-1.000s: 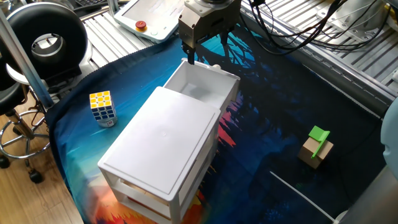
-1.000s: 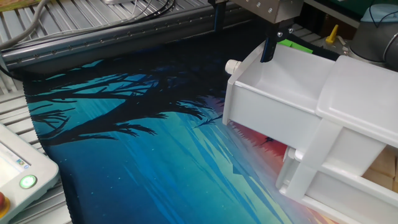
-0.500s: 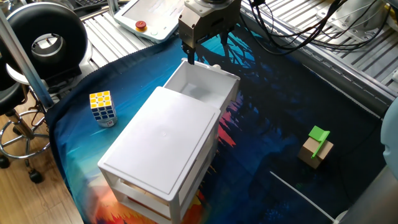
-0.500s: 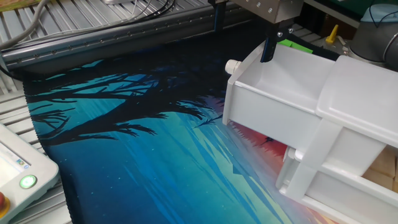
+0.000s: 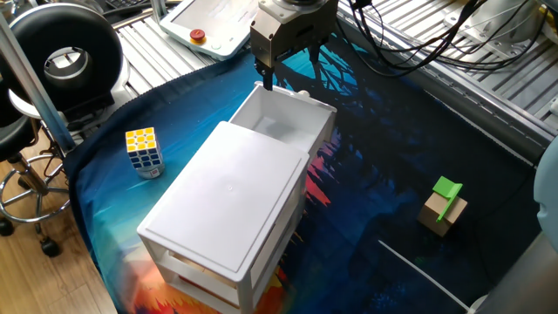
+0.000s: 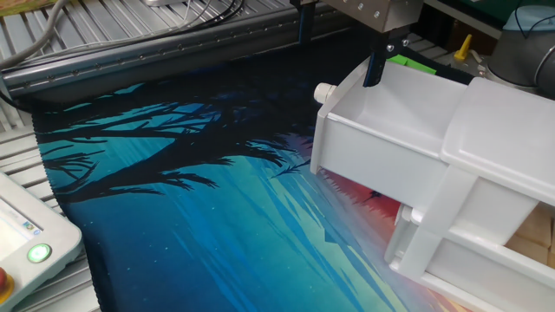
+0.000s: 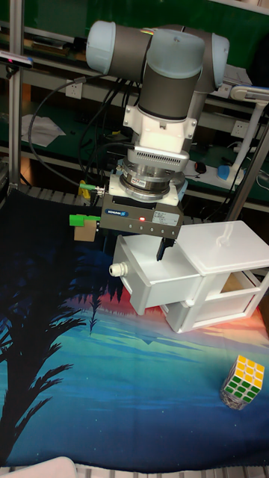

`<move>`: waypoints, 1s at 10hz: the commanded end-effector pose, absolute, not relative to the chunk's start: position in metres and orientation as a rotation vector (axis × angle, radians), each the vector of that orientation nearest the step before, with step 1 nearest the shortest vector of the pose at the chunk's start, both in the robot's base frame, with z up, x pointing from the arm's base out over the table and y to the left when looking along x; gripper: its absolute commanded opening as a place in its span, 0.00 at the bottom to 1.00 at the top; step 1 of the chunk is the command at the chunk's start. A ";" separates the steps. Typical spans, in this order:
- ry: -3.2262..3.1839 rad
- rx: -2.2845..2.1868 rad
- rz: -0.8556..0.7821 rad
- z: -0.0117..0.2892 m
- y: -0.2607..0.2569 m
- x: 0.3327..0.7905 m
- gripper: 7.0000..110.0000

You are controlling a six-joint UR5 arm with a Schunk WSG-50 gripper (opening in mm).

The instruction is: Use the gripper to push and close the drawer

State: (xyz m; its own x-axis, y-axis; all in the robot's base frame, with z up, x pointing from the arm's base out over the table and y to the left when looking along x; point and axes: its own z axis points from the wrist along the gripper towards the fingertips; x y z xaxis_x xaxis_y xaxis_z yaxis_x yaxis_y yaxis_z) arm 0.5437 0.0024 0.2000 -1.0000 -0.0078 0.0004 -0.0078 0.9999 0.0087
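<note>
Drawer stood pulled well out of the white cabinet, at its top level. Its long axis ran straight away from the cabinet and ended at the small front knob. The gripper hung over that far end, on the side away from the cabinet. Its dark fingers were spread apart and held nothing. One finger reached down just on the cabinet side of the drawer's front wall, and the other appeared to hang beyond that wall, so the pair seemed to straddle it near one corner. Closing the drawer would probably call for a push along that long axis, straight toward the cabinet. The outer finger would likely bear on the front wall to one side of the knob.
</note>
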 end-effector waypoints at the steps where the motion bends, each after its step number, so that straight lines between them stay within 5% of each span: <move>1: -3.175 -0.175 -0.083 0.200 0.015 0.555 0.99; 2: -3.175 -0.178 -0.083 0.200 0.015 0.555 0.00; 10: -3.146 0.125 0.033 0.208 -0.001 0.544 0.00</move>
